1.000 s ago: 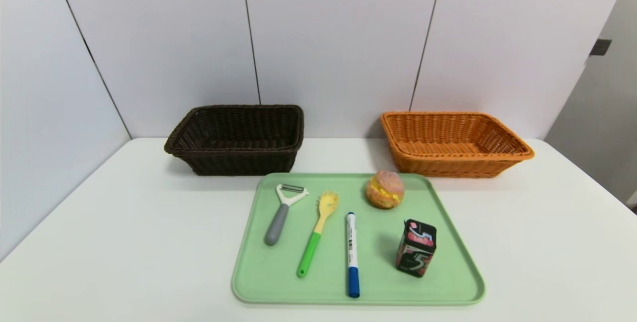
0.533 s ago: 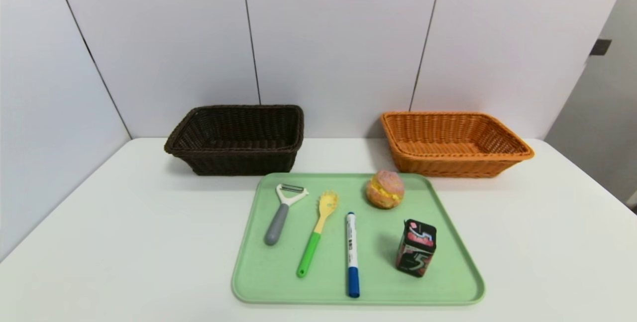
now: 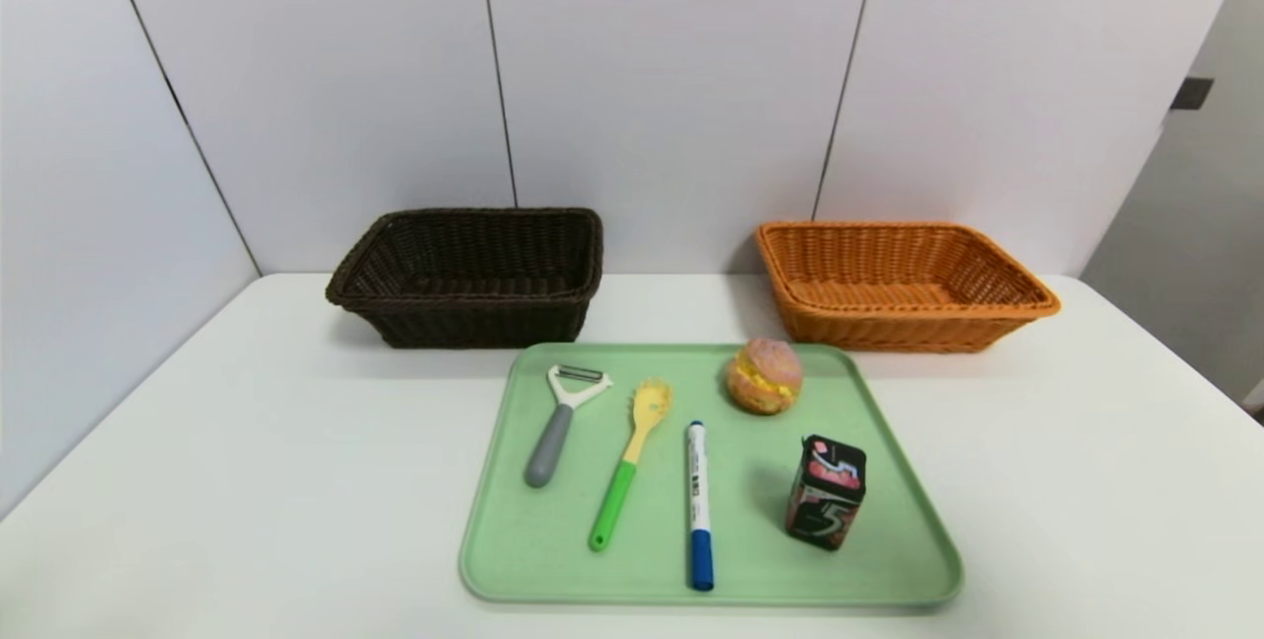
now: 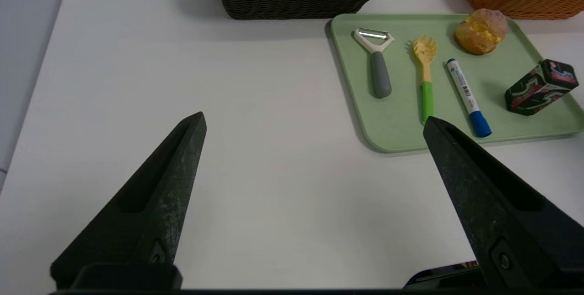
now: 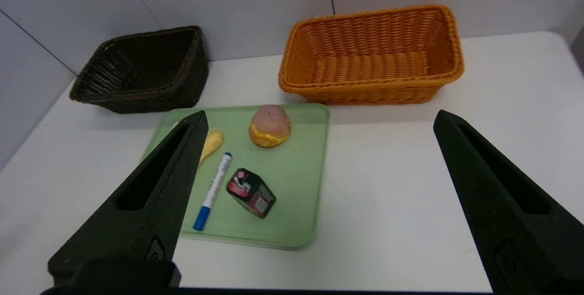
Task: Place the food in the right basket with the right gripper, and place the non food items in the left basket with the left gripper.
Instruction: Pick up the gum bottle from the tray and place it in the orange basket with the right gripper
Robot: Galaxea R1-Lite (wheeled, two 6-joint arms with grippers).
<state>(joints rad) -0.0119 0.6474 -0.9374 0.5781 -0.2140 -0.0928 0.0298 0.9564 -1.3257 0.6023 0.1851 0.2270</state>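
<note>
Apparently nothing on the tray [image 3: 553, 560] has shifted.

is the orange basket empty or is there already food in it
Empty. The right wrist view shows the orange basket's bare woven floor, and both food items, the bun and the black box, sit on the green tray.

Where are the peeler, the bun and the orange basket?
peeler [image 3: 550, 441], head view, on its grey handle.
bun [image 3: 764, 377], head view, on its yellow filling.
orange basket [image 3: 894, 331], head view, on its front wall.
</note>
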